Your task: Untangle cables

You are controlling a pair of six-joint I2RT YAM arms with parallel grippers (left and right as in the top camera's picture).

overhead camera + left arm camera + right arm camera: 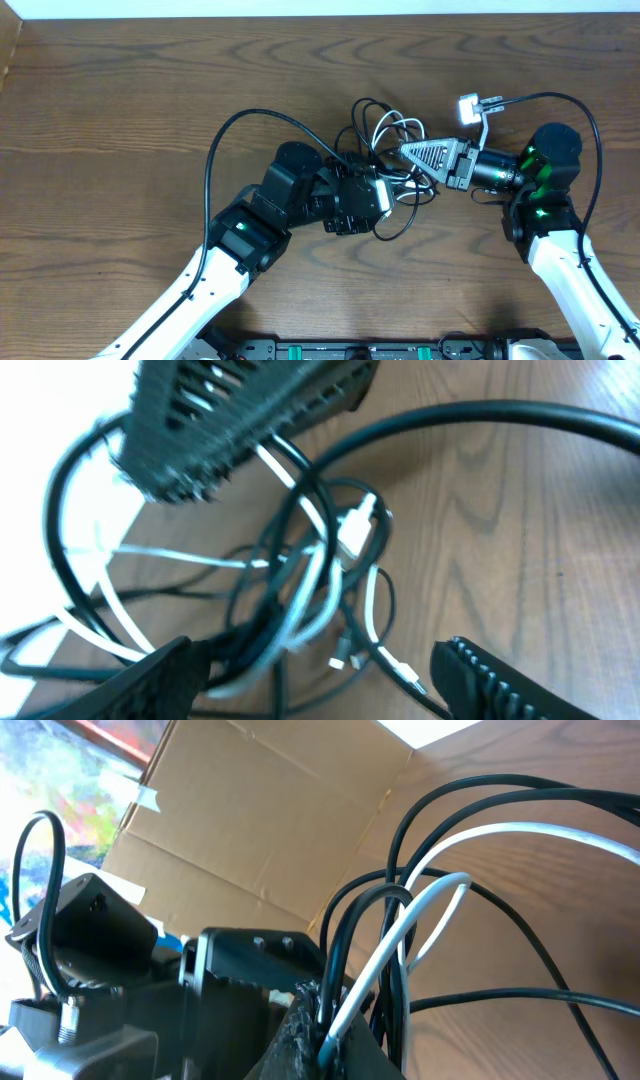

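**One side of the tangle gripped, second grasp not yet made**

The cables (pixel 385 135) hang in one knotted bundle above the surface (pixel 120 100), a little right of centre. The black cord (pixel 335 945) and the white cord (pixel 405 935) are looped through each other. The right end effector (pixel 408 152) reaches in from the right. Its own wrist view shows it closed on a bundle of black and white strands that rise from between its tips. The left end effector (pixel 318 665) sits at the near side of the bundle with its jaws spread wide. Loops run between them, but nothing is clamped.

I judge this to be the start of pulling apart, with one anchor made and the other not. The next move calls for the left to close on a single cord. Both arms should then draw apart slowly so the loops slip rather than cinch.

No container holds the cables. Cardboard (pixel 250 830) stands behind in the right wrist view. Whether it is a box, and what it holds, cannot be told.
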